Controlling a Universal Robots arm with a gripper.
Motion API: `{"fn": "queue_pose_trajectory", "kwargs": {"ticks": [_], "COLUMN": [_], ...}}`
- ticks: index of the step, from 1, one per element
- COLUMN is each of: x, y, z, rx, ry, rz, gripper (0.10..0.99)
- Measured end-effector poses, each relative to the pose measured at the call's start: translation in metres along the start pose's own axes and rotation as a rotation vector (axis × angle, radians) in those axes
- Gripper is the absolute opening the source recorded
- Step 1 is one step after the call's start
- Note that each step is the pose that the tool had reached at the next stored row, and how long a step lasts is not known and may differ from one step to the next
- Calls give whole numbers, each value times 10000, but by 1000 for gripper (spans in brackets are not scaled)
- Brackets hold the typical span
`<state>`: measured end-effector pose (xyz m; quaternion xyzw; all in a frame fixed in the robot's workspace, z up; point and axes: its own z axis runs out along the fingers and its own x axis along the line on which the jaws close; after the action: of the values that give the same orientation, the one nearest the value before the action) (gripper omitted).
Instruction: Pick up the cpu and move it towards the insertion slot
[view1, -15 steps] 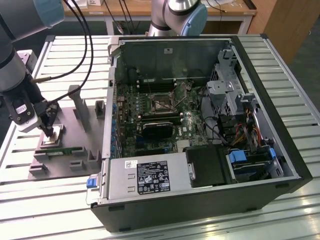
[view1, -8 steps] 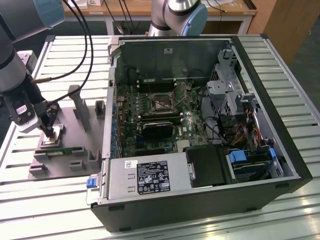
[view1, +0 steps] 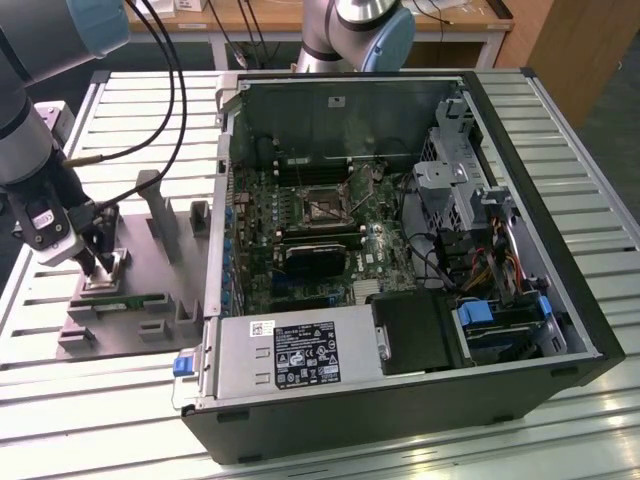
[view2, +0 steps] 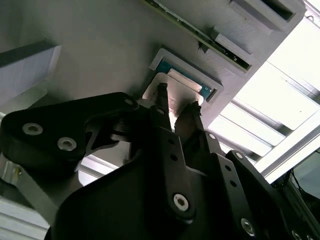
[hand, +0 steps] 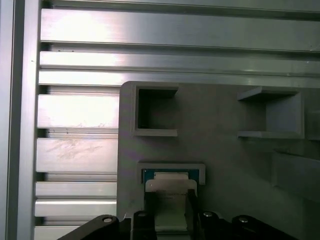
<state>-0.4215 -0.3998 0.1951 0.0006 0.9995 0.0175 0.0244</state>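
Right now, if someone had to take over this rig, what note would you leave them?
Pincer: low over the chip, right at it; whether it has a grip cannot be told.
Chip: at its nest on the grey fixture, at the exterior view's left, outside the computer case.
Socket: on the board inside the open case, well apart from the pincer.
Done: the pincer is at the chip.
Left: the chip is not yet clear of the fixture, nor carried towards the socket.
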Motion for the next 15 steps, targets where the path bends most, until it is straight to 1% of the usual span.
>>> {"fn": "queue_pose_trajectory", "kwargs": {"ticks": [1, 2, 3, 5, 7, 8, 12, 15], "x": [0, 0, 0, 0, 0, 0, 1, 3], "y": [0, 0, 0, 0, 0, 0, 0, -2], "z": [1, 1, 1, 2, 2, 2, 24, 47], "rx": [0, 0, 0, 0, 0, 0, -4, -51], "ry": [0, 0, -1, 0, 0, 0, -2, 1], "rz": [0, 0, 0, 0, 0, 0, 0, -5], "gripper": [353, 412, 412, 525, 525, 588, 588, 588]}}
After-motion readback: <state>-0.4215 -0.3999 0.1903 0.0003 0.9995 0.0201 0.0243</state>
